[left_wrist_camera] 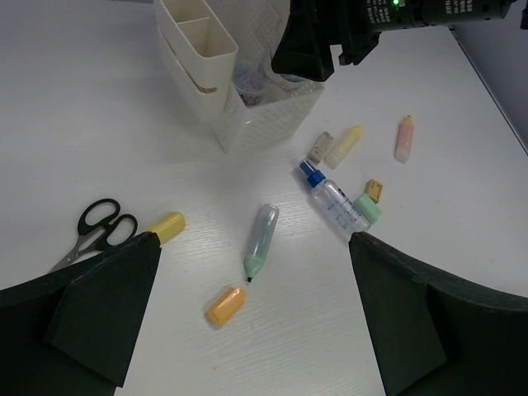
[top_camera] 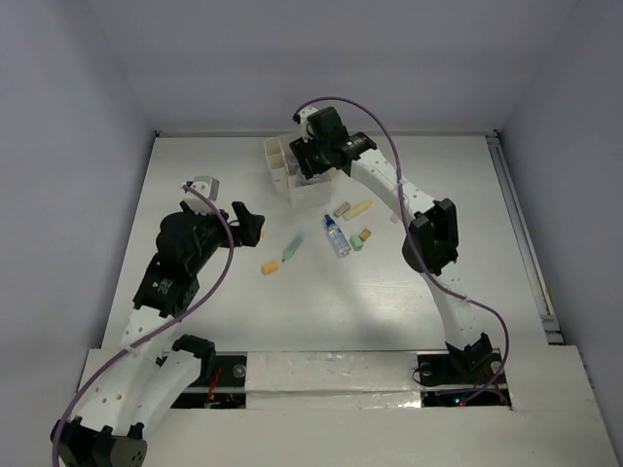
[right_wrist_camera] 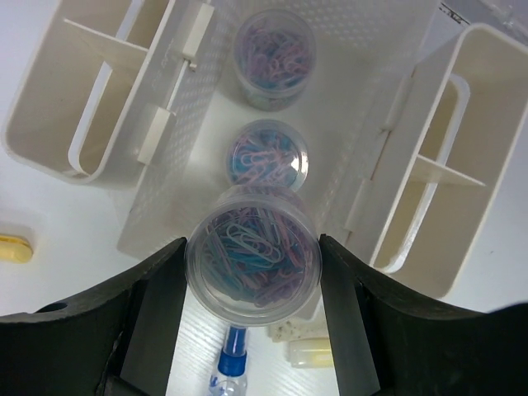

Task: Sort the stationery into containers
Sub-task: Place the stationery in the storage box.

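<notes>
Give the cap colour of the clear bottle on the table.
The clear plastic bottle has a blue cap, shown best in left wrist view.

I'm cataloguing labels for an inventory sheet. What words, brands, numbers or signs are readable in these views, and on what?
No text is readable in any view.
White print on the right arm: too small and cut off to read.
Pale marking on the left arm: too small to read.
Bottle and jar of paper clips: no legible label shows.

Three paperclip jars (right_wrist_camera: 252, 256) (right_wrist_camera: 267, 154) (right_wrist_camera: 275, 58), one bottle (left_wrist_camera: 334, 200), one organizer (left_wrist_camera: 195, 84)
</notes>
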Controlling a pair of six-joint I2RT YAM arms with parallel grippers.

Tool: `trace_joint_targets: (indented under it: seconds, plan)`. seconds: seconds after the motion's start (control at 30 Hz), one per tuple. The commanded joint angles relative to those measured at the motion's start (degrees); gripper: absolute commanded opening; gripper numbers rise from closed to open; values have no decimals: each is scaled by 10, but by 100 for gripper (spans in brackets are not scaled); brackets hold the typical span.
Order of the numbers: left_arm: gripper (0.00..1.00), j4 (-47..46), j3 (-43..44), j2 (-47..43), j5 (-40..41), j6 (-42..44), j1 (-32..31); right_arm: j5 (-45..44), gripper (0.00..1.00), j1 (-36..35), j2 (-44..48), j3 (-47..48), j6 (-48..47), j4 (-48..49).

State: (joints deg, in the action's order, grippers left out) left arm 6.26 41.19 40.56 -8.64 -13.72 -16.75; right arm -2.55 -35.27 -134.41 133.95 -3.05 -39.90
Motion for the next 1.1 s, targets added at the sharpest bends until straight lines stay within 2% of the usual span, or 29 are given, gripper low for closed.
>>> trace_joint_targets:
  seconds: [0.0, 0.37, 0.83, 0.93, 0.97, 1.03, 1.07]
  plan:
    - [99, -25, 18, -13, -9, 2, 3, -1, 46, -5, -38, 60, -27, -38]
    - [99, -25, 18, -11, -9, 2, 3, -26, 43, -5, -69, 121, -47, -72]
    - [99, -27, 18, -9, -10, 0, 3, -24, 41, -5, -87, 131, -71, -112]
    - [99, -27, 17, -8, -10, 0, 3, -26, 49, -5, -93, 131, -68, -111]
    - [99, -27, 17, -8, -11, 0, 3, -34, 67, -5, -89, 125, -65, -105]
    - [99, -27, 18, -8, -8, -1, 3, -39, 84, -5, -79, 114, -61, -77]
    - [99, -27, 18, -8, -8, 0, 3, -37, 97, -5, -65, 105, -55, -53]
